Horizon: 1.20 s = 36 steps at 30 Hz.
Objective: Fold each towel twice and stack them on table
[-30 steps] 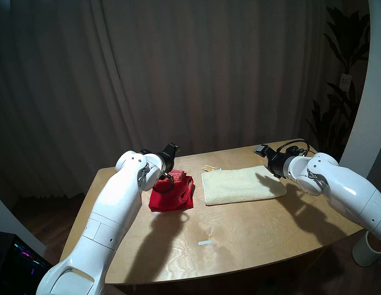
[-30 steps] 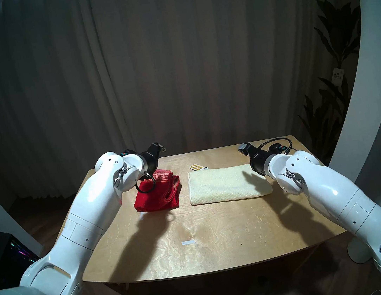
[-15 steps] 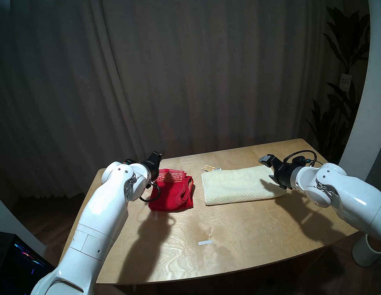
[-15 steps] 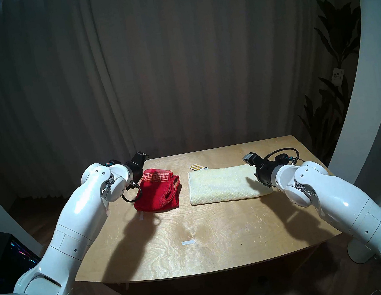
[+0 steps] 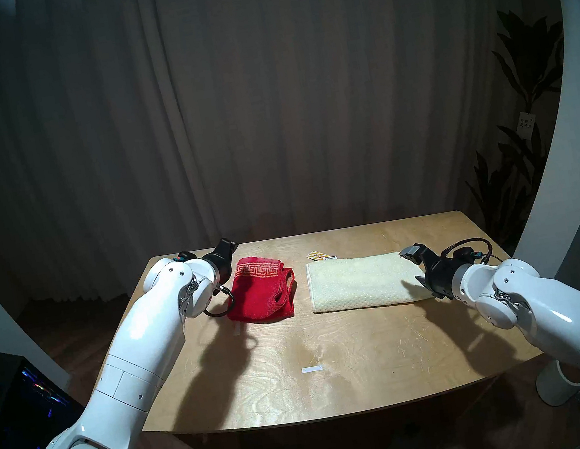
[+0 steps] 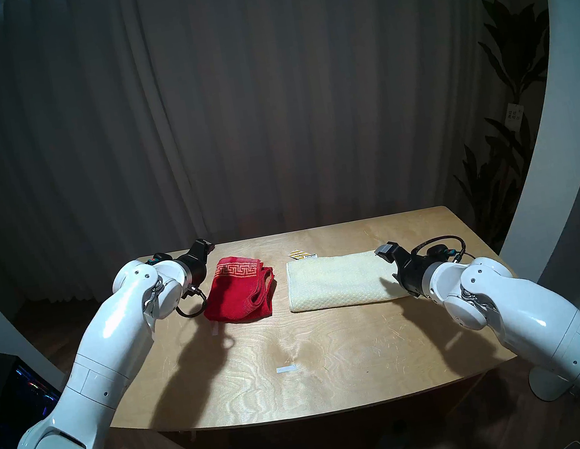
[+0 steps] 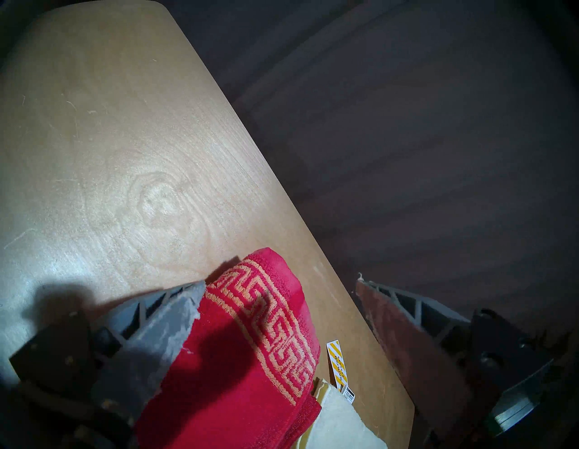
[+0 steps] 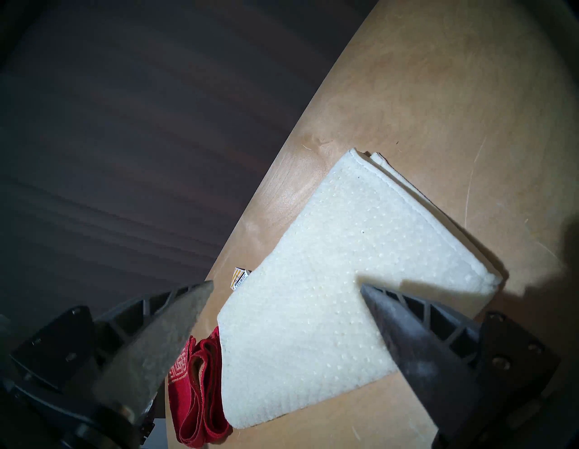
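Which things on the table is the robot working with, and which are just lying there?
For the job:
red towel
cream towel
table

Just lying about:
striped paper tag
white tape strip

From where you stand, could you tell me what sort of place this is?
Probably an indoor robot test room staged like a home: a plywood table with tape marks, a dark floor-length curtain behind it, potted plants at the right and a lit computer tower on the floor.
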Each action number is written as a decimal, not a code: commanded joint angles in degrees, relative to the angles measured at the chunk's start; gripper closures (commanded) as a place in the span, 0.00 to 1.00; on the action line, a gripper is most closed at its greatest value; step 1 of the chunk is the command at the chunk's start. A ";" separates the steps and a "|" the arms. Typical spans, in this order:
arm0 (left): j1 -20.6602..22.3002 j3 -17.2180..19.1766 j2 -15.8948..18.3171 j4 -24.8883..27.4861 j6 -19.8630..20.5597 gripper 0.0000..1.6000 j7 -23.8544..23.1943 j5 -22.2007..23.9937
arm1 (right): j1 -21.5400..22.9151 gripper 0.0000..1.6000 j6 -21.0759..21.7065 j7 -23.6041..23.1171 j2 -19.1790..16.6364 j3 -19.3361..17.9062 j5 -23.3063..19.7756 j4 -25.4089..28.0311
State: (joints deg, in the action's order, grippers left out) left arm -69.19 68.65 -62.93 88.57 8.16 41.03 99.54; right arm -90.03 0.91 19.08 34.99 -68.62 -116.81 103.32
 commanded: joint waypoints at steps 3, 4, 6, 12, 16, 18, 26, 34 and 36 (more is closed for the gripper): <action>-1.48 1.18 0.85 3.42 -1.06 0.00 -1.33 -0.10 | -3.97 0.00 -1.83 -1.67 -3.36 -2.71 -0.62 4.81; -1.65 1.21 0.91 3.58 -1.12 0.00 -1.38 -0.13 | -4.21 0.00 -1.97 -1.75 -3.49 -2.88 -0.73 5.00; -2.27 1.34 1.07 4.04 -1.38 0.00 -1.53 -0.16 | -5.21 0.00 -2.53 -2.02 -3.80 -3.39 -1.22 5.61; -3.93 1.57 1.50 5.12 -2.00 0.00 -1.78 -0.34 | -8.56 0.00 -4.19 -2.14 -4.10 -4.24 -3.05 6.37; -5.02 1.68 1.70 5.83 -2.45 0.00 -1.95 -0.42 | -11.18 0.00 -5.59 -2.12 -4.30 -4.62 -4.29 6.21; -5.54 1.80 1.75 6.24 -2.73 0.00 -2.07 -0.41 | -12.42 0.00 -6.35 -2.19 -4.41 -4.93 -5.00 6.08; -7.02 2.62 2.37 7.96 -3.80 0.00 -2.65 -0.68 | -15.81 0.00 -9.41 -3.03 -4.88 -7.45 -7.65 5.63; -8.90 3.66 3.09 9.73 -5.08 0.00 -3.15 -1.02 | -19.74 0.00 -12.93 -3.97 -4.90 -10.62 -10.55 5.31; -9.43 3.91 3.27 10.27 -5.44 0.00 -3.32 -1.13 | -21.05 0.00 -13.93 -4.15 -4.65 -11.28 -11.41 5.25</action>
State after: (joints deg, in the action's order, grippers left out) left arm -78.11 71.29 -60.27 96.10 3.85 38.79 98.74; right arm -107.06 -9.93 16.14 30.32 -77.02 -126.09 108.38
